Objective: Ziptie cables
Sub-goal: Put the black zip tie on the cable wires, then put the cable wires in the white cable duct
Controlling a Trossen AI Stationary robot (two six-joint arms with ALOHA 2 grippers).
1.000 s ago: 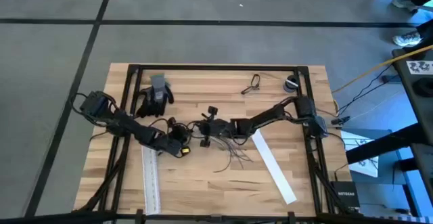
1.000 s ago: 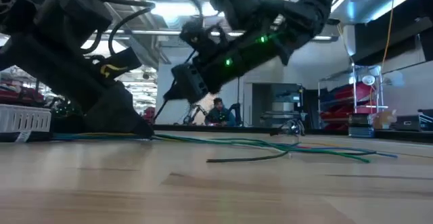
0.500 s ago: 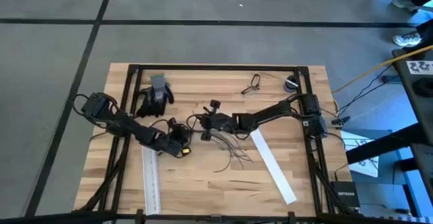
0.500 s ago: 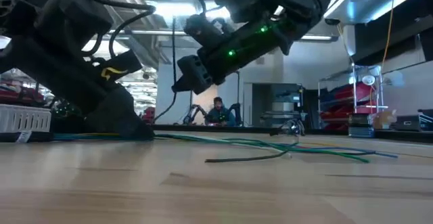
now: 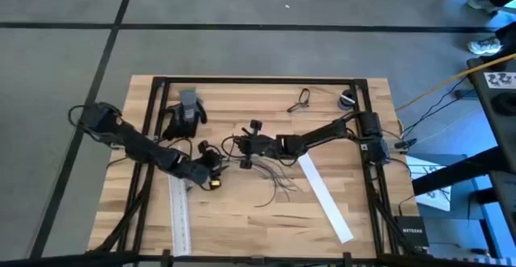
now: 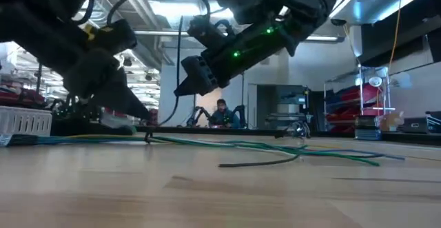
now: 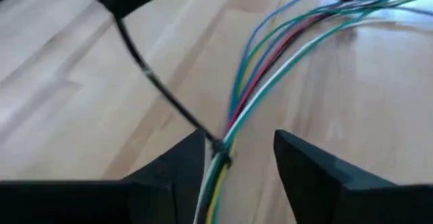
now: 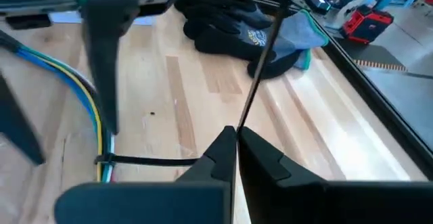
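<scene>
We record the left gripper point(image 5: 211, 173) low over the pale wooden plank table point(image 5: 242, 219), left of centre, its two dark fingers point(image 7: 169, 170) spread with the bundle of thin multicoloured cables point(image 7: 270, 55) running between them. In the left wrist view a thin black plastic ziptie point(image 7: 159, 92) is looped round the bundle just at the fingers, its tail angling away.

The right gripper point(image 5: 244, 152) sits just beside it toward the table's centre, fingers point(image 8: 230, 156) pressed together on the ziptie tail, which rises from the pinch toward the dark work gloves point(image 8: 233, 21) beyond.

Compared with half a second ago, the left arm's rear section has swung outward toward the table's left edge, and in the low view its gripper has lifted clear of the surface, dragging the cable strands point(image 6: 275, 149) slightly. The right arm has barely moved.

We judge that the right gripper is holding the tail to cinch the loop; tightening appears under way but not complete, and trimming remains.
</scene>
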